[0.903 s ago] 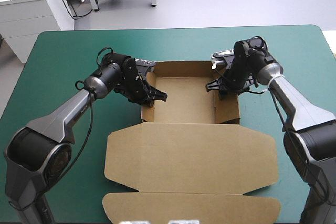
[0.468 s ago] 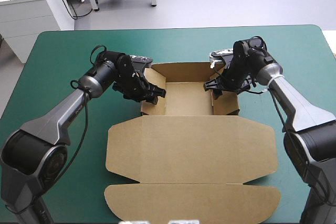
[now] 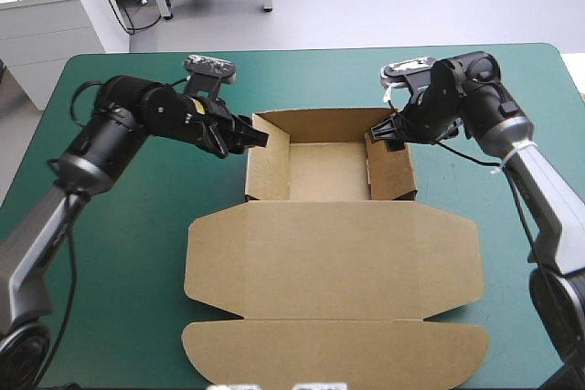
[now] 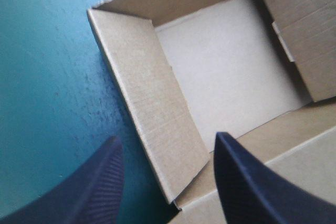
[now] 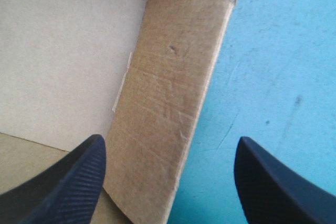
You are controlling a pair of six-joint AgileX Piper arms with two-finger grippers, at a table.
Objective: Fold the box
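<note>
**Position.** The brown cut-board box point(image 3: 329, 226) lies at the middle of the teal-green covered surface point(image 3: 110, 226). Its open tray sits toward 12 o'clock. The flat lid panel point(image 3: 384, 267) and the tuck flap point(image 3: 334, 353) run out toward 6 o'clock.

**Pincers.** The left pincer point(image 3: 256, 134) has its black fingers apart and holds nothing. It stands at the tray's 10 o'clock corner, in line with the raised left wall point(image 4: 157, 98). The right pincer point(image 3: 384, 131) is spread wider and is likewise empty. It stands at the 2 o'clock corner, over the raised right wall point(image 5: 173, 93).

**Procedure (judged).** The step in hand appears to be drawing the pincers up and away from the two side walls. For seating those walls:
1. Centre each wall's top edge between the fingers before pressing on it.
2. Work both sides together, so that the tray does not slide or turn on the cover.
3. Press along the wall's length, not at one corner. Both walls seem to lean slightly inward, and uneven pressure may spring them loose.
4. Keep the fingertips clear of the rear wall point(image 3: 320, 122) at 12 o'clock.
5. Use light force, because board creases easily.

**Not verifiable.**
- Whether the wall tabs are locked into the tray floor point(image 3: 329, 171). Only a short slit line shows on the right wall.
- Whether either fingertip touches board. The high view does not settle it.
- The walls' outer faces.
- The tray's 6 o'clock side, where the lid hinges, is hard to read.
</note>
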